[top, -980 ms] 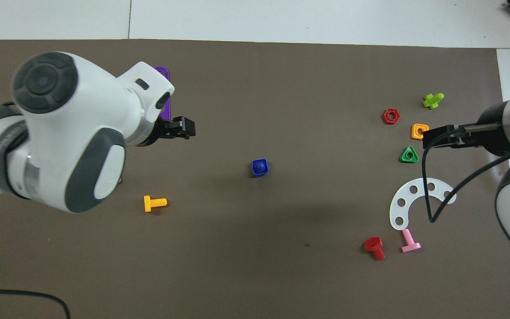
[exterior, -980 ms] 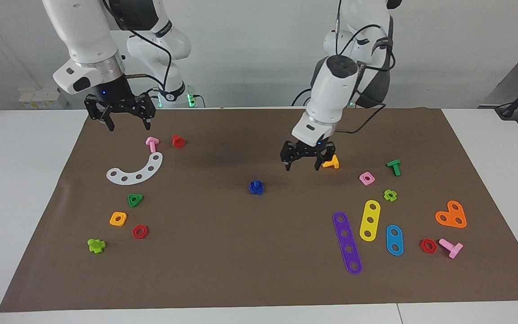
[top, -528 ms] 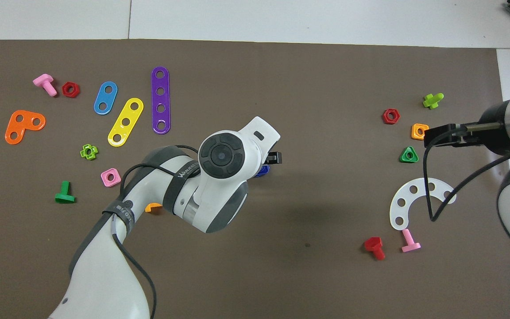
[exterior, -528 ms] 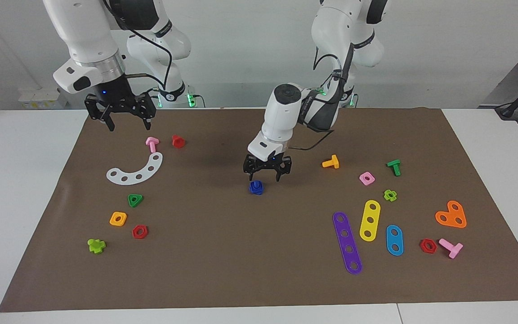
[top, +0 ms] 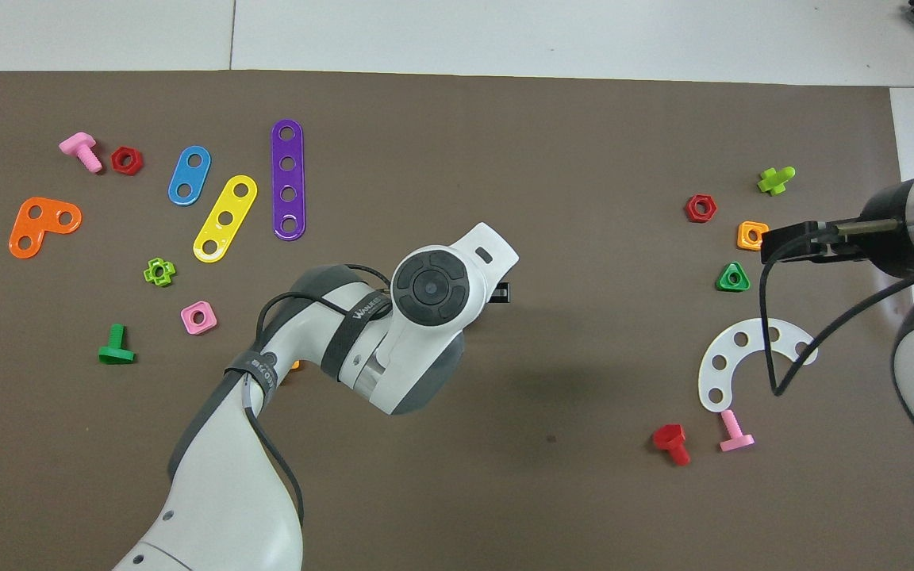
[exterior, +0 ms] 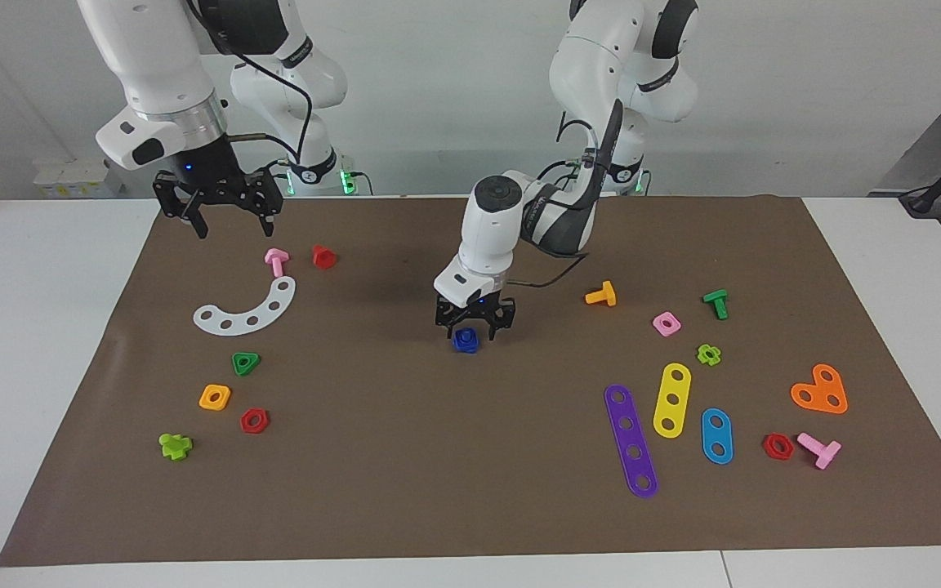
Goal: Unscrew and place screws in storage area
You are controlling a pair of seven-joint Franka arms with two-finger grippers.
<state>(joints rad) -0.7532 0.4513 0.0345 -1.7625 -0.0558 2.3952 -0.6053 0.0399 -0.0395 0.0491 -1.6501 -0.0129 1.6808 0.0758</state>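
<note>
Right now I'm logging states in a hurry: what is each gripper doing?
Left gripper: down around the blue screw mid-mat; grip cannot be told.
Right gripper: open, empty, waiting above the mat.

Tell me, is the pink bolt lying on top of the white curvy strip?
No. In the facing view the pink bolt lies on the brown mat just beside the white curved strip, nearer to the robots, not on it.

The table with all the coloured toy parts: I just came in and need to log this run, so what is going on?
The left gripper is down over the dark-blue screw at the middle of the brown mat, fingers on either side of it; the screw sits on the mat. The right gripper waits, open, in the air above the mat's edge near the white curved strip of the storage area.
</note>
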